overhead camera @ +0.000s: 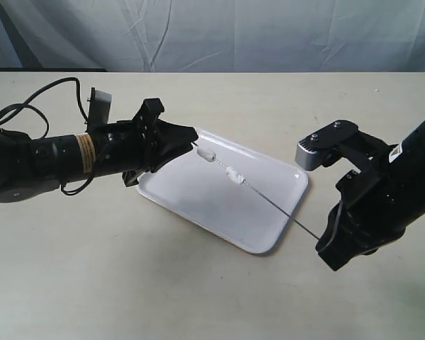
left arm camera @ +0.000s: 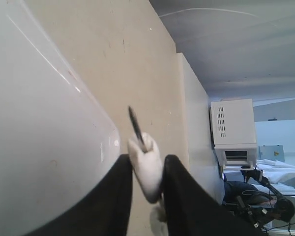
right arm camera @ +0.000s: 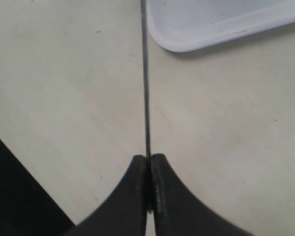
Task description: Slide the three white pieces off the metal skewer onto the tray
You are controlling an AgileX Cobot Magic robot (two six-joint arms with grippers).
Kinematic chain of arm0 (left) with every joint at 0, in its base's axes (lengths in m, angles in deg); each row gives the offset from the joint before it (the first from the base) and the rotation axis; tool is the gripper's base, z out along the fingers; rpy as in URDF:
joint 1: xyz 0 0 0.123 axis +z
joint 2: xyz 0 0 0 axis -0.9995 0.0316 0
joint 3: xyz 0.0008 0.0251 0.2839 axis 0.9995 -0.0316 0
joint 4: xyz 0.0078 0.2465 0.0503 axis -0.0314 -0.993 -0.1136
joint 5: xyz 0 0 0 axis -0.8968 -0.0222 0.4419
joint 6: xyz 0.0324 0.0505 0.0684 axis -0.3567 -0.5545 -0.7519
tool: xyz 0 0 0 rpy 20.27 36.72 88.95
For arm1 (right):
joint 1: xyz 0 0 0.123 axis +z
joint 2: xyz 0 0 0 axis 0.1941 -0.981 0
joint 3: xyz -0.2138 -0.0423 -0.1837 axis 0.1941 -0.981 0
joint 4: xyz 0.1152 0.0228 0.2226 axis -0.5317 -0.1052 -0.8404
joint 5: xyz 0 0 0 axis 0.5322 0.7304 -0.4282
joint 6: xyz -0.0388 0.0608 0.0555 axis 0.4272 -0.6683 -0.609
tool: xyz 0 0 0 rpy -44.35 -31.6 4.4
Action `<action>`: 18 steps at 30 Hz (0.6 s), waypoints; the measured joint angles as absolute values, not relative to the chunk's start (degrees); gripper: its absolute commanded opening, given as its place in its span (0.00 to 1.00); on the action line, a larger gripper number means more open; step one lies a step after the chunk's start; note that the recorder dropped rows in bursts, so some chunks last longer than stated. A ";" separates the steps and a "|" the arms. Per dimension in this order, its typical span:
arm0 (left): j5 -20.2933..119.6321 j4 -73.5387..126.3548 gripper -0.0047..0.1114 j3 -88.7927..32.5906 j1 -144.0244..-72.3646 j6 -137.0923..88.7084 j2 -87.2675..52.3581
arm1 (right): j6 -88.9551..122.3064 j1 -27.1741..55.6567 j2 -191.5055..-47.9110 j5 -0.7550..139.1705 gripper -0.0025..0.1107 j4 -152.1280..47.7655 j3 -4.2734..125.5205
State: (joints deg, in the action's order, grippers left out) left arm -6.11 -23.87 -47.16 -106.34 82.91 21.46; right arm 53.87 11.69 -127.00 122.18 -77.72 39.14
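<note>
The metal skewer (overhead camera: 276,205) slants over the white tray (overhead camera: 198,195), spanning from one gripper to the other. My right gripper (overhead camera: 319,244) is shut on its lower end just off the tray's near corner; the rod (right arm camera: 145,88) runs straight out from the closed tips (right arm camera: 148,160). My left gripper (overhead camera: 193,137) is at the upper end, closing on a white piece (left arm camera: 147,167) with the dark rod (left arm camera: 136,125) poking out of it. A second white bit (left arm camera: 160,214) shows deeper between the fingers. In the exterior view two white pieces (overhead camera: 207,153) (overhead camera: 234,174) sit on the rod above the tray.
The tray's rim (right arm camera: 211,19) lies close ahead of the right gripper. Black cables (overhead camera: 28,106) trail behind the left arm. A grey camera block (overhead camera: 313,152) sticks out of the right arm. A white appliance (left arm camera: 233,130) stands beyond the table's far edge.
</note>
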 measured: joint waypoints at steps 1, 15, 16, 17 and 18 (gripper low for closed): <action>-6.11 -23.87 0.20 -47.16 -106.34 82.91 21.46 | 53.70 11.69 -127.00 122.18 0.02 -77.45 39.14; -6.21 -21.39 0.20 -47.03 -106.34 83.02 21.46 | 51.34 11.69 -126.93 123.25 0.02 -75.15 39.14; -6.11 -21.39 0.20 -46.77 -106.34 83.02 21.46 | 51.22 11.69 -126.93 123.41 0.02 -75.05 39.14; -6.11 -21.39 0.20 -46.62 -106.34 83.02 21.46 | 51.07 11.69 -126.93 123.55 0.02 -74.90 39.14; -6.11 -21.50 0.20 -46.52 -106.34 83.02 21.46 | 50.91 11.69 -126.93 123.69 0.02 -74.75 39.14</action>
